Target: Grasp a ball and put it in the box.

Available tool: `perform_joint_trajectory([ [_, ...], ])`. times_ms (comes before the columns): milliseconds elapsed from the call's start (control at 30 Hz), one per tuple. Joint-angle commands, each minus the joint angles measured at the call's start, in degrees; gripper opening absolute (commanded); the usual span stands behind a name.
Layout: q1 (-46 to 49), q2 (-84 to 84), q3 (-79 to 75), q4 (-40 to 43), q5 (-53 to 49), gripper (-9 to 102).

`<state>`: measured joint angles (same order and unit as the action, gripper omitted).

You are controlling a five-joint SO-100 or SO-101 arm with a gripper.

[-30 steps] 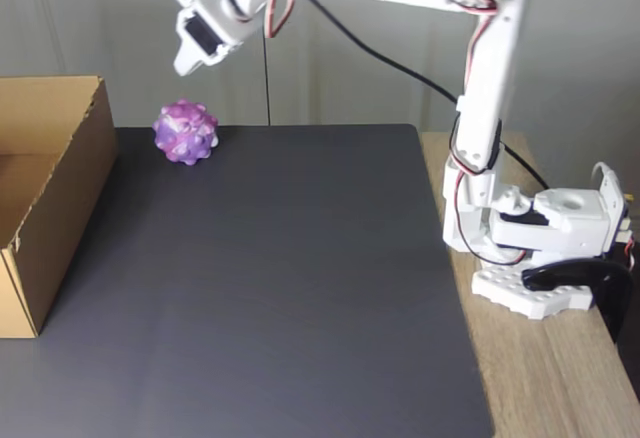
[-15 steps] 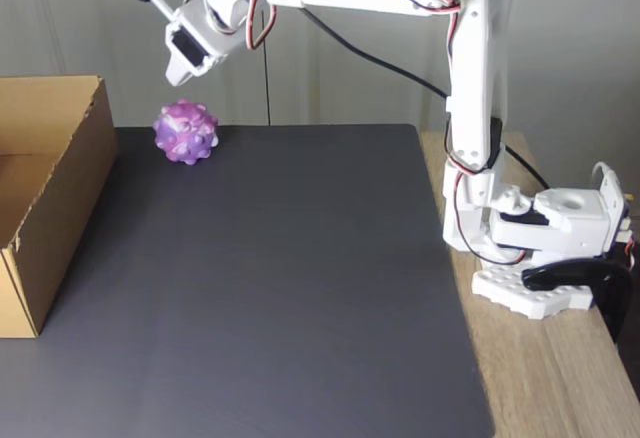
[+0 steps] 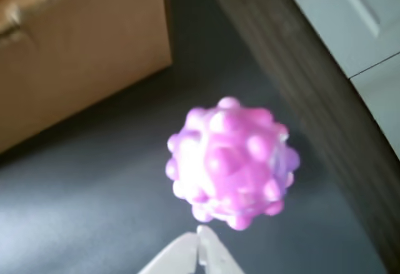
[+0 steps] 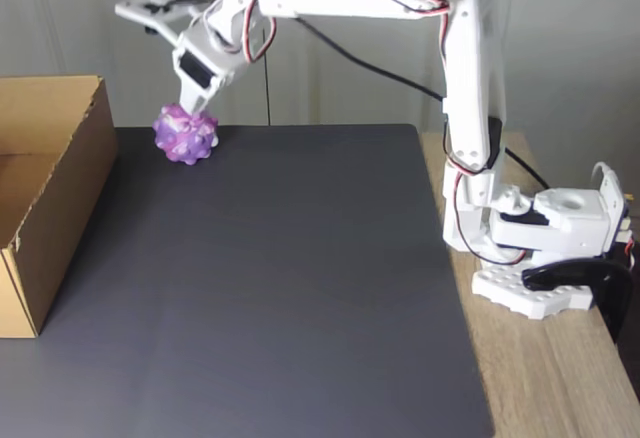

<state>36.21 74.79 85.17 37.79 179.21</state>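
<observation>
The ball [image 4: 186, 135], purple and pink with rounded knobs, rests on the dark mat near its back left corner. In the wrist view the ball [image 3: 231, 161] sits mid-frame, just beyond my gripper [image 3: 199, 231], whose two white tips meet with nothing between them. From the fixed view my gripper [image 4: 193, 108] shows right by the ball's top; I cannot tell whether it touches. The brown cardboard box [image 4: 70, 173] stands open-topped at the left edge, a short gap from the ball. One box wall [image 3: 75, 49] fills the wrist view's upper left.
A dark grey mat [image 4: 280, 288] covers most of the table, its back edge [image 3: 300, 86] running close behind the ball. The arm's white base [image 4: 540, 248] stands on bare wood [image 4: 560, 378] at the right. A black cable [image 4: 380, 63] hangs behind the arm.
My gripper has come down from high over the table's back left until it sits close to the ball. The ball and box have not moved.
</observation>
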Motion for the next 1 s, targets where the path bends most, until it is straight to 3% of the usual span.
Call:
perform_joint_trajectory([
  [0, -0.5, -0.4, -1.3, -1.6, -0.5, 0],
  [267, -0.4, -3.0, -1.4, -4.6, -0.3, 1],
  [567, 0.4, -3.2, -2.1, -6.7, 0.3, 15],
  [967, 2.3, -2.0, -2.2, -3.6, 0.9, 29],
])
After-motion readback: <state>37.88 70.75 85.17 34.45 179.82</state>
